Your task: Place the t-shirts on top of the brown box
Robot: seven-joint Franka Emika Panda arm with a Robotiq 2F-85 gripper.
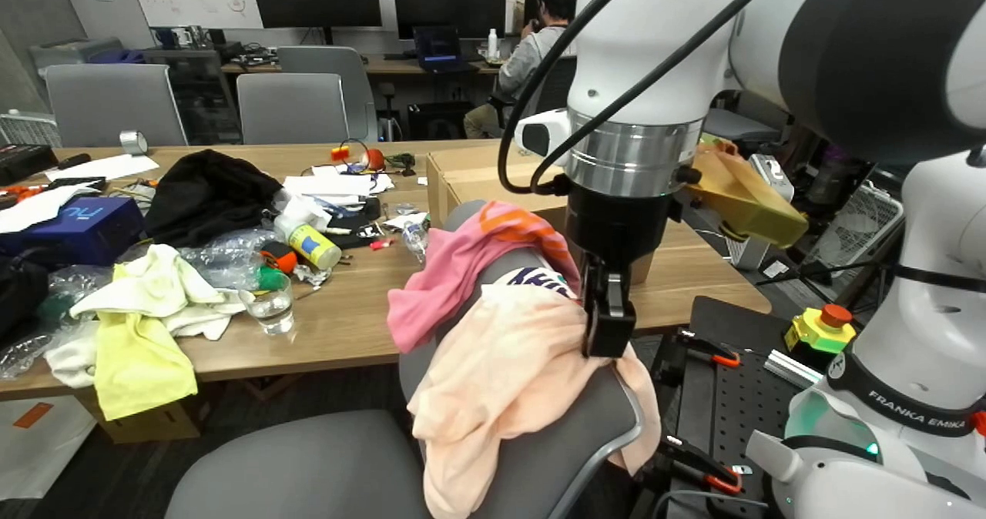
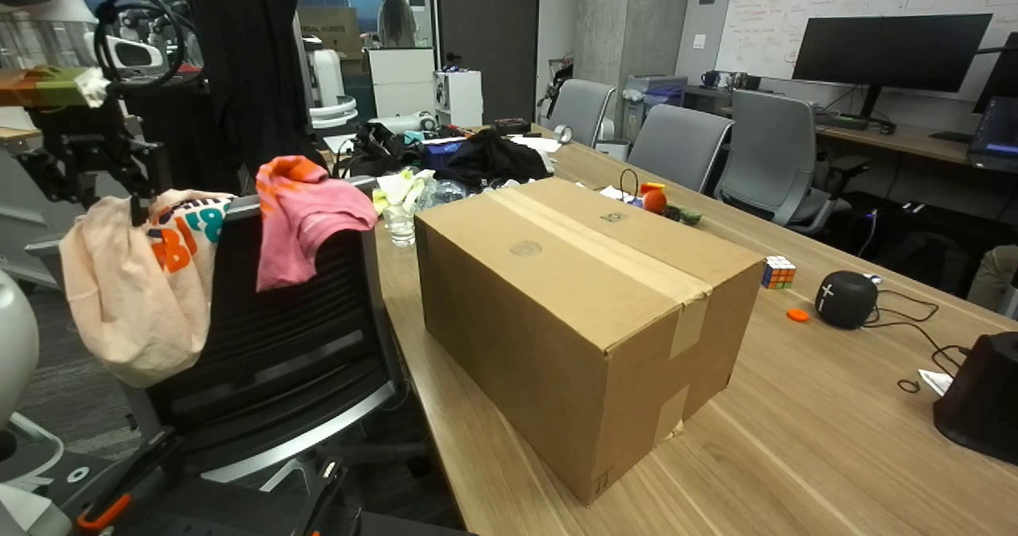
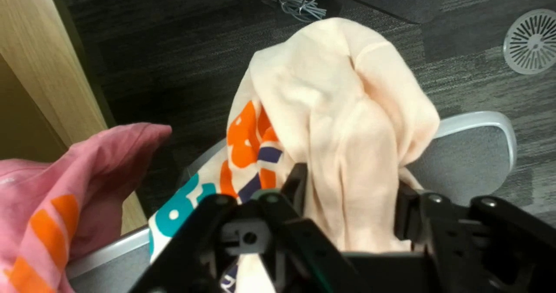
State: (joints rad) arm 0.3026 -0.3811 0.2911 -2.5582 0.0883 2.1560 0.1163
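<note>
My Robotiq gripper hangs low over the back of a gray office chair, its black fingers partly closed with a fold of a peach T-shirt between them; operating from a distance, I cannot tell whether either one presses on the fabric. The shirt, printed in orange, teal and navy, drapes over the chair back. In an exterior view it hangs at left, and a pink T-shirt patterned in orange is slung just to its right, a strip of chair back visible between the two. Farther right, on the wooden table, I see the brown cardboard box, taped along its top, and just past its right edge a Rubik's Cube, with a round black speaker beyond. At left in an exterior view, a yellow cloth spills over the table's near edge, left of a drinking glass. On the far side of the room, a person in gray is seated.
</note>
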